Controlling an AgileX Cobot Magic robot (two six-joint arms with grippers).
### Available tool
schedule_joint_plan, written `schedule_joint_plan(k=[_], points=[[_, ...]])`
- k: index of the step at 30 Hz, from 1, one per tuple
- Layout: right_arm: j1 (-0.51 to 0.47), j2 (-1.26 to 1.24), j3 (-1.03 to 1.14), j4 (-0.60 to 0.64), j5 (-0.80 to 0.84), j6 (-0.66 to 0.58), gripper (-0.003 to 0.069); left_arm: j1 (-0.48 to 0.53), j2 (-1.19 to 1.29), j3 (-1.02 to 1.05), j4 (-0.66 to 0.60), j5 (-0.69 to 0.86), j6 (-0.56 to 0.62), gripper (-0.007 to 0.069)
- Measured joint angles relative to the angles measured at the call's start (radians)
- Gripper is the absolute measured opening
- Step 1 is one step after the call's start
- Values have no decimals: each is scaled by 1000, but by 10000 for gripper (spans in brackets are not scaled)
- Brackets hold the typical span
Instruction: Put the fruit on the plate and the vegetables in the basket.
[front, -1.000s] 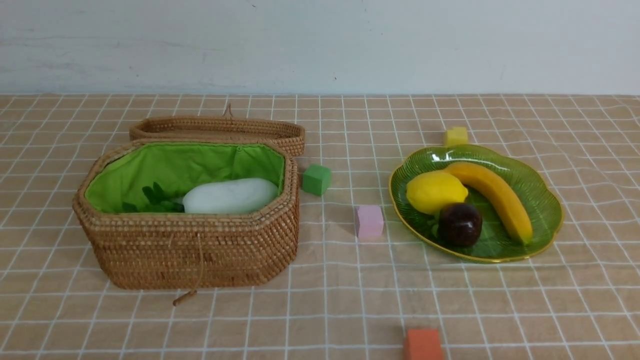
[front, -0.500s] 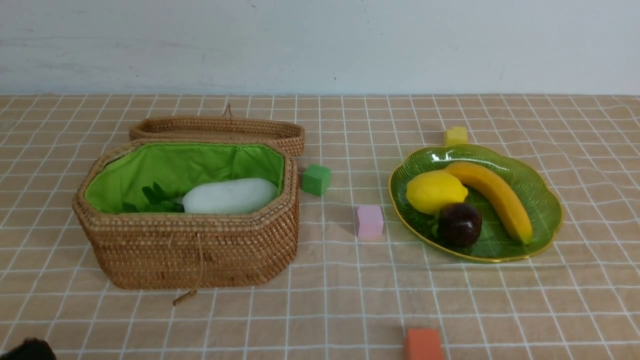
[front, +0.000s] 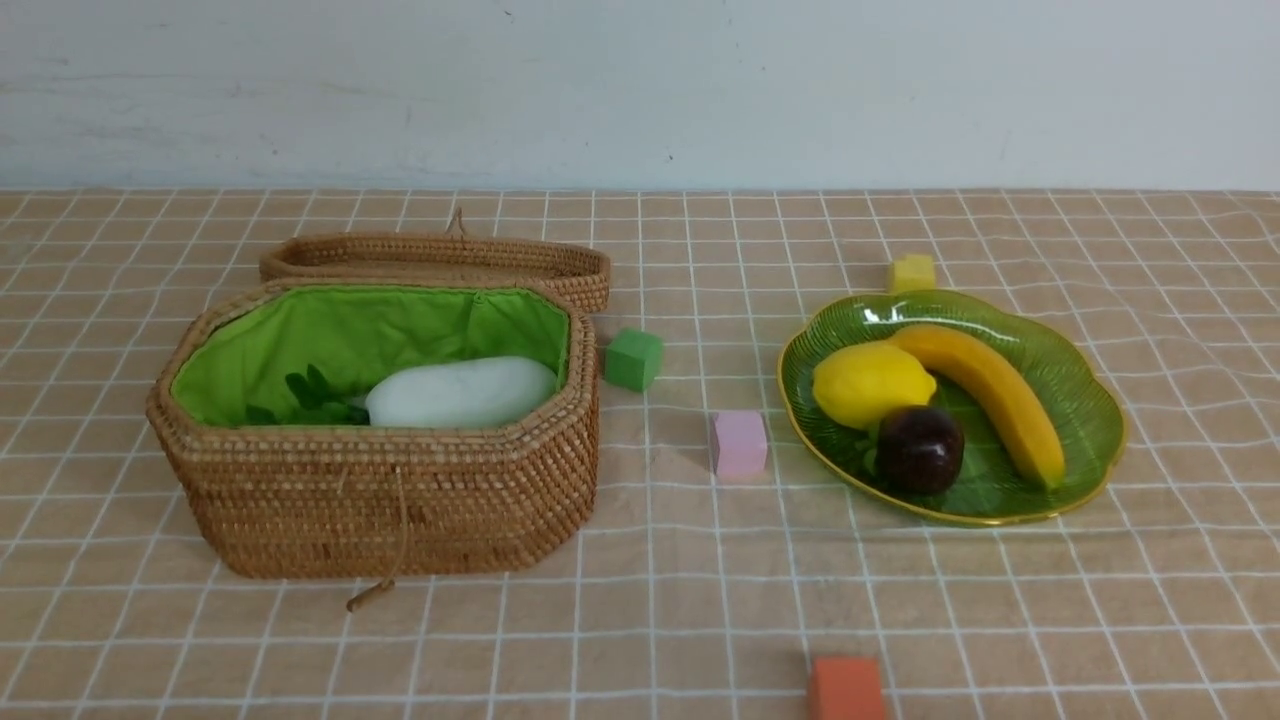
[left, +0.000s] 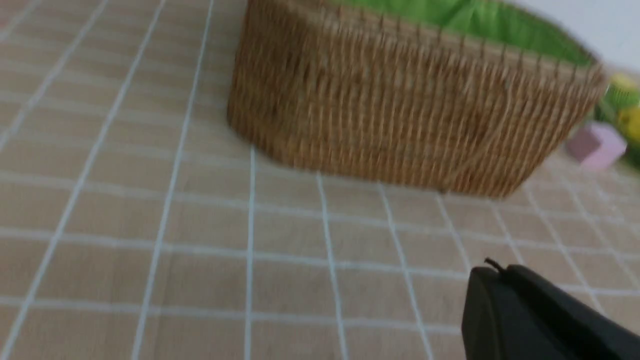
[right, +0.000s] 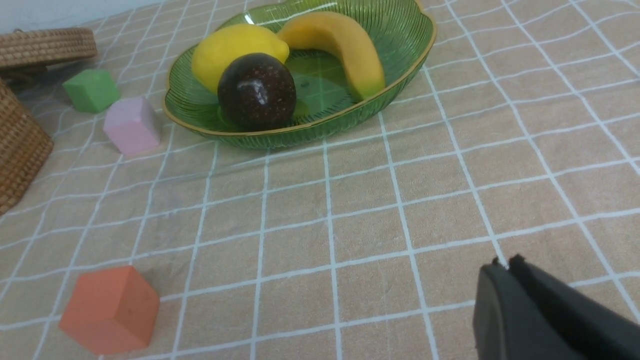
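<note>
On the green glass plate (front: 1090, 400) at the right lie the fruit: a yellow lemon (front: 872, 383), a banana (front: 990, 390) and a dark mangosteen (front: 920, 448). The wicker basket (front: 390, 500) at the left holds the white radish (front: 460, 392) with green leaves (front: 315, 398); other vegetables are hidden inside. Neither arm shows in the front view. My left gripper (left: 492, 270) is shut and empty over the cloth, short of the basket (left: 410, 120). Shut and empty too, my right gripper (right: 505, 265) hovers over the cloth, short of the plate (right: 400, 30).
The basket's lid (front: 440, 258) lies behind it. Foam cubes dot the checked cloth: green (front: 633, 358), pink (front: 740, 443), yellow (front: 912, 271) and orange (front: 846, 688) near the front edge.
Half a second ago a dark shape showed at the front view's bottom left corner; it has left that view. Nothing on the table has moved.
</note>
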Motion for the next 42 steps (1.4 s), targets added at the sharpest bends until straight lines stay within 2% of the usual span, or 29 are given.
schedule_joint_plan(k=[42], points=[[0,0,0,-1,0,0,78,0,0,0,-13,13,-30,-9]])
